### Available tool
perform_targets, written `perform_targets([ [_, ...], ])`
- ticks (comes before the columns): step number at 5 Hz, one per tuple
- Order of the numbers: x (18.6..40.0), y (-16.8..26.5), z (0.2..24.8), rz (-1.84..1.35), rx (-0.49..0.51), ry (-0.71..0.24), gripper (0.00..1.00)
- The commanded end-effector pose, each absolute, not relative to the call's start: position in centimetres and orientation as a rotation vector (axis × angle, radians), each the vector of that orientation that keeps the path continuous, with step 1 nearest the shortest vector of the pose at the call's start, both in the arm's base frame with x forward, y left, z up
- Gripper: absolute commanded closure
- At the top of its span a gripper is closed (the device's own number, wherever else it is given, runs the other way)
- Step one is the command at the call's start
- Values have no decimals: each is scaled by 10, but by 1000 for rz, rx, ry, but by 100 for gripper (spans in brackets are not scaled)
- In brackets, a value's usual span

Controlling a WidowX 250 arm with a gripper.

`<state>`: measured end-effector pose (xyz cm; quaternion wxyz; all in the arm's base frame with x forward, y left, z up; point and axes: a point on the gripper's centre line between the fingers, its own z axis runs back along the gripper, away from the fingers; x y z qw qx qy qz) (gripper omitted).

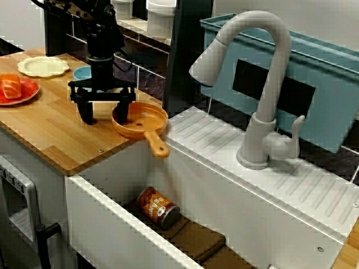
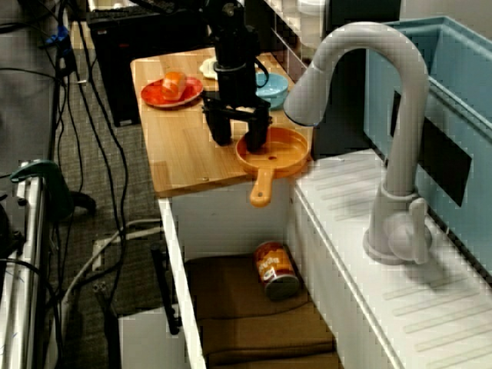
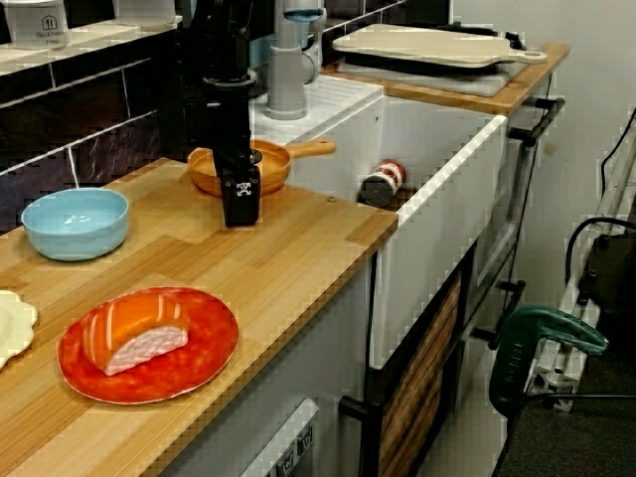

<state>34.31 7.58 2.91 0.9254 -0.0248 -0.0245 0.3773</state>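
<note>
Your gripper [image 1: 104, 114] low at the table's [image 1: 50, 137] sink-side edge, jaws spread, one finger at the orange pan's [image 1: 143, 122] rim, the other over bare wood beside it (handle jutting over the sink [image 1: 106, 224]), blue bowl [image 1: 83, 73] behind.

- A round red plate [image 3: 204, 353] carrying a piece of salmon sushi [image 3: 134, 333] sat on the wooden countertop [image 3: 288, 248].
- A light blue bowl [image 3: 75, 221] stood near a pale yellow scalloped plate [image 1: 42, 66].
- A brown tin can [image 1: 158, 207] lay sideways on a brown mat [image 1: 196, 241] inside the white sink [image 1: 112, 224].
</note>
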Motion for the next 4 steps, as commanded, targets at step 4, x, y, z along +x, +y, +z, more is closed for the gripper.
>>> perform_targets([
  [4, 356, 125, 63, 721, -12, -60, 0],
])
